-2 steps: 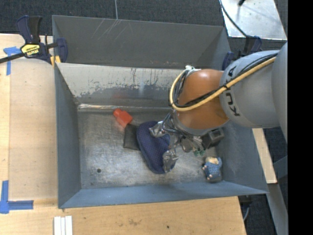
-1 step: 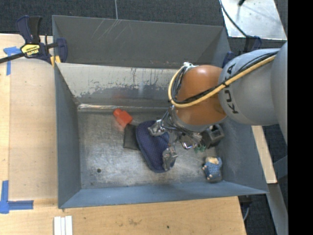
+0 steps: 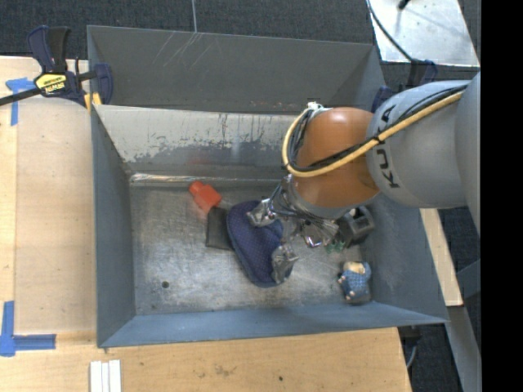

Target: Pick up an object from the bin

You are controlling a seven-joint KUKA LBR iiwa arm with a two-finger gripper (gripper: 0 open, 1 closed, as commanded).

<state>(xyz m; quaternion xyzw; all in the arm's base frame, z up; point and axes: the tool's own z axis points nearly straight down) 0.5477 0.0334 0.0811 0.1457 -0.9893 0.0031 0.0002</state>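
I see the arm (image 3: 425, 145) reaching into the grey bin (image 3: 114, 243) from the right, its orange wrist cover (image 3: 331, 158) hanging over the middle of the floor. The jaws are down low beneath that cover, at the right-hand edge of a dark blue soft thing (image 3: 252, 247), a crumpled cloth or pouch lying near the centre of the bin floor. Metal parts of the jaws show against the blue thing's upper and lower right edge, touching it or very nearly so. I cannot tell whether the jaws are released or clenched, nor whether any of the blue thing sits between them. A flat dark grey piece (image 3: 216, 231) lies against the blue thing's left side. A small orange block (image 3: 204, 194) sits just up and left of that, near the back wall. Just right of the jaws lies a black object (image 3: 358, 223), and near the front right corner a small blue-and-white toy (image 3: 354, 280), apart from the rest
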